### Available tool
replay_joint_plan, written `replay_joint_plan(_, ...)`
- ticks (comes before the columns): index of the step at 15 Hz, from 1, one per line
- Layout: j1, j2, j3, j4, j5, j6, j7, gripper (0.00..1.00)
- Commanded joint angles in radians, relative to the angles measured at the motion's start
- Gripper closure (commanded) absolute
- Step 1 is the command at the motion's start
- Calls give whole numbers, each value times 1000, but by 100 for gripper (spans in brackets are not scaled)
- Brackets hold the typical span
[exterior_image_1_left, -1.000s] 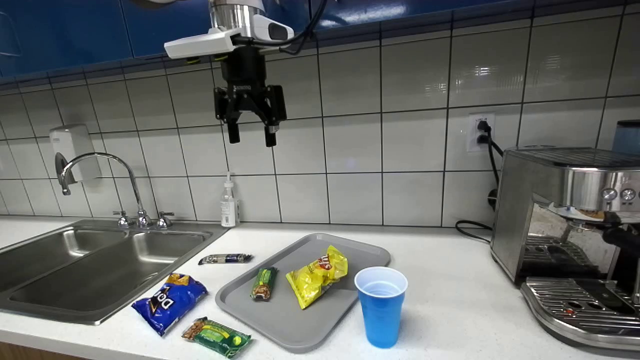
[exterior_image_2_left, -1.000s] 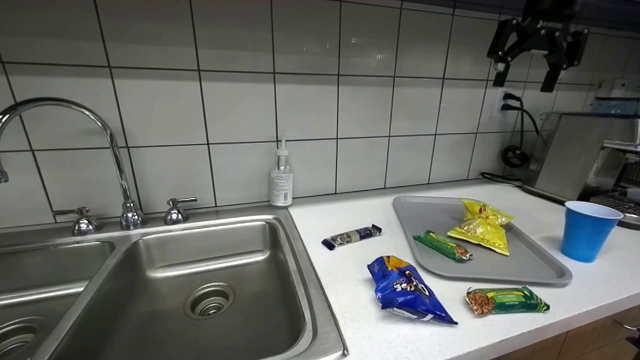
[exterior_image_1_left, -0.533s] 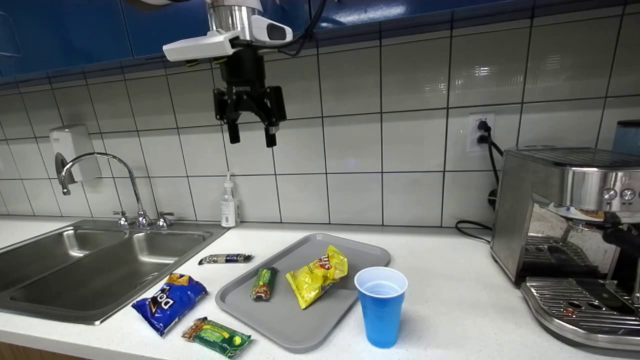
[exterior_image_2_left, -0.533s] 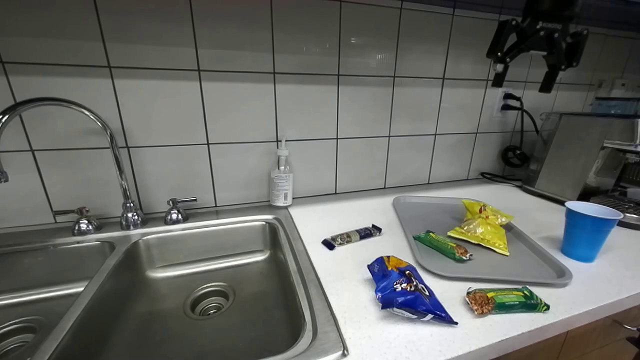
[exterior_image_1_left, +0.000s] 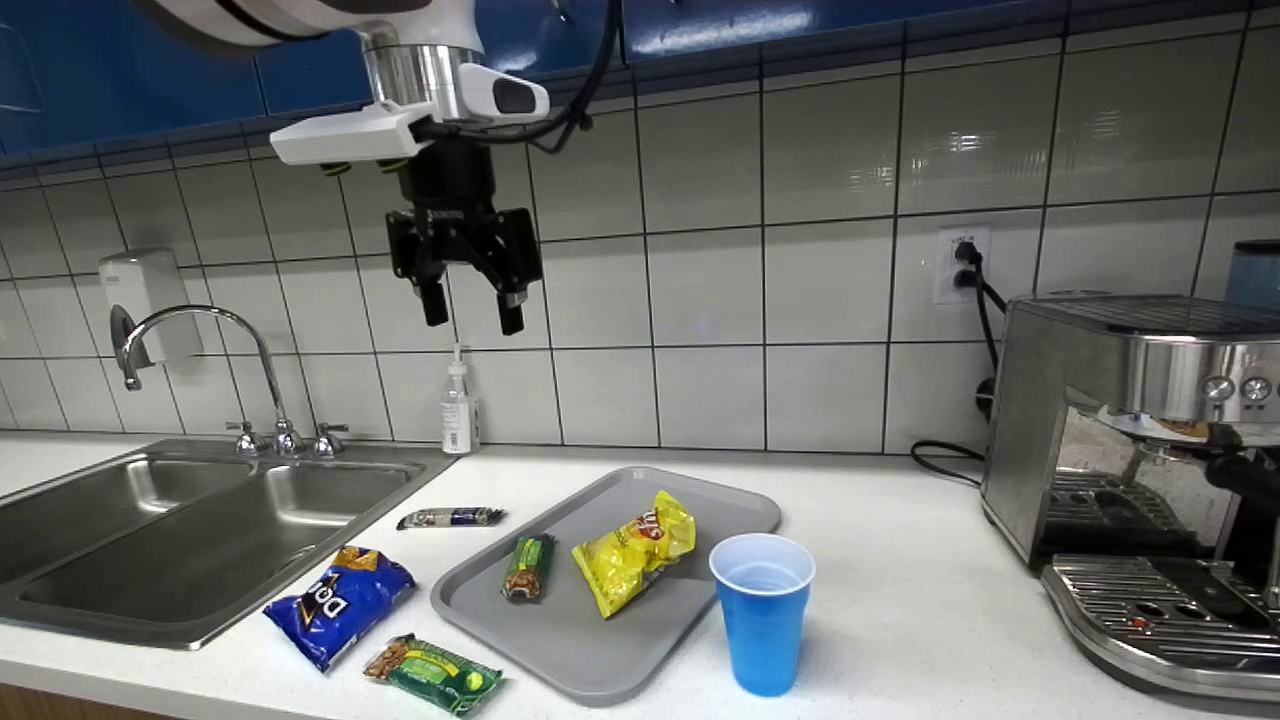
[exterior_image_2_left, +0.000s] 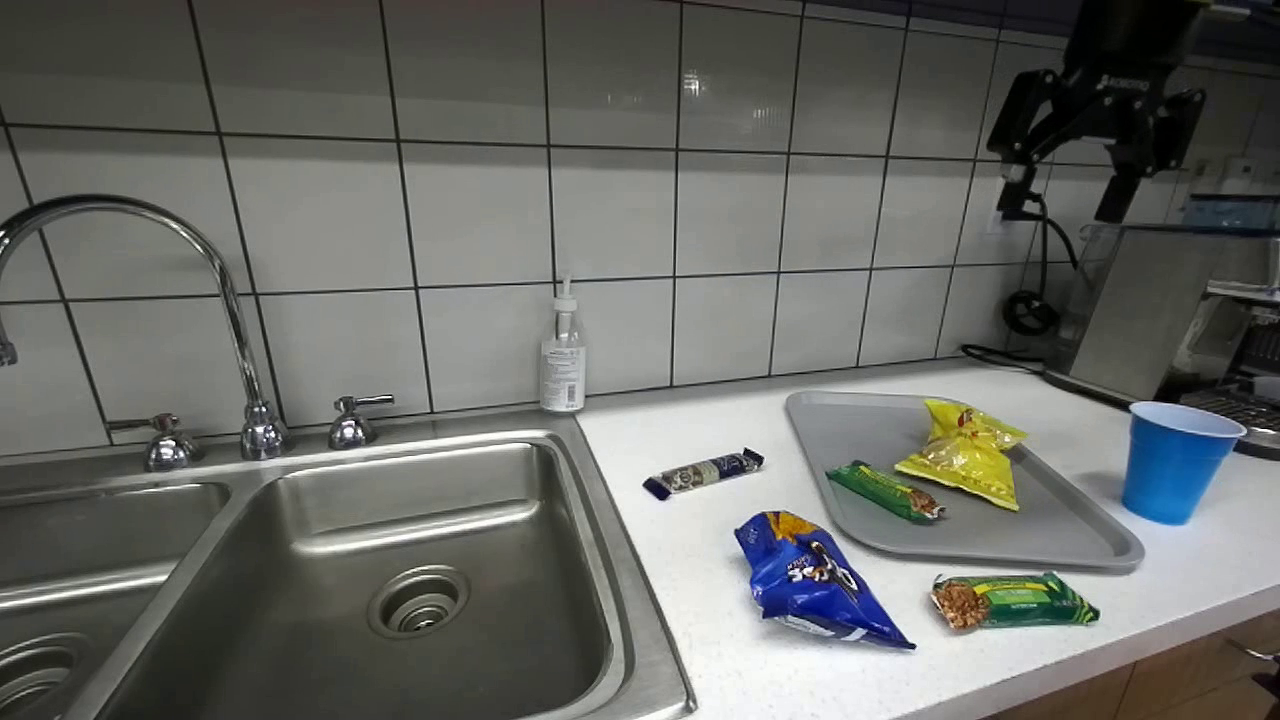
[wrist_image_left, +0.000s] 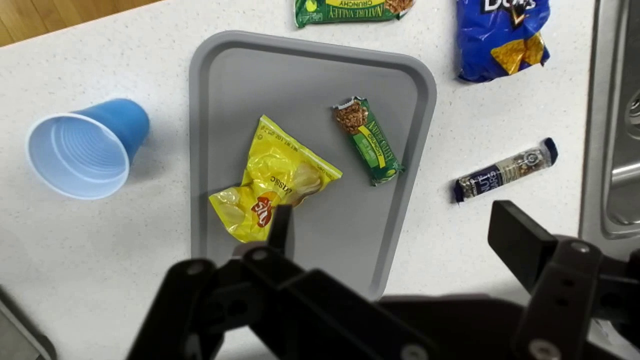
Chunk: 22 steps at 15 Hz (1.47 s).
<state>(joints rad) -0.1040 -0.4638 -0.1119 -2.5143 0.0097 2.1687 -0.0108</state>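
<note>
Firstly, one black two-fingered robotic claw (exterior_image_1_left: 473, 318), fingers spread wide, nothing between them, hanging well above the white worktop (exterior_image_1_left: 900, 560).

Hazards, as judged:
– One crinkled, glossy yellow chip bag (wrist_image_left: 272, 175) lies on the flat grey plastic tray (wrist_image_left: 300, 75), toward the edge away from the double-basin steel sink (exterior_image_2_left: 622, 570). A straight descent might press one finger onto it and crush it, since in the wrist view that finger overlaps part of the bag.
– Fingers brought low at this spread might snag the tray's raised rim and drag whatever it carries.
– A low pass beyond that same edge might topple the tall blue plastic cup (exterior_image_1_left: 763, 625), narrow at its base, upright just beside the tray.

Count, claw outward:
– Tray: one.
– Chip bags: two. The yellow on the tray; one glossy blue chip bag (exterior_image_2_left: 815, 580) off the tray's front sink-side corner.
– Bars: three. One green-wrapped granola bar (wrist_image_left: 370, 142) inside the tray's sink-side edge; a second green-wrapped granola bar (exterior_image_1_left: 435, 675) between the tray's front edge and the worktop's; one narrow navy-and-clear nut bar (wrist_image_left: 505, 170) between tray and sink.
– Cup: one.
– Sink: one.
– Clear plastic pump bottle (exterior_image_2_left: 563, 370): one, at the sink's back corner.
– Steel coffee machine (exterior_image_1_left: 1120, 480): one, beyond the cup.
</note>
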Motion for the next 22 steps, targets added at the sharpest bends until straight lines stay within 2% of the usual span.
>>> replay_joint_plan(1, -21, -41, 25, -86, -35, 65, 42, 0)
replay_joint_plan(12, -64, 120, 25, -99, -38, 209, 186, 0)
replay_joint_plan(22, -52, 380, 9, 36, -18, 304, 242, 0)
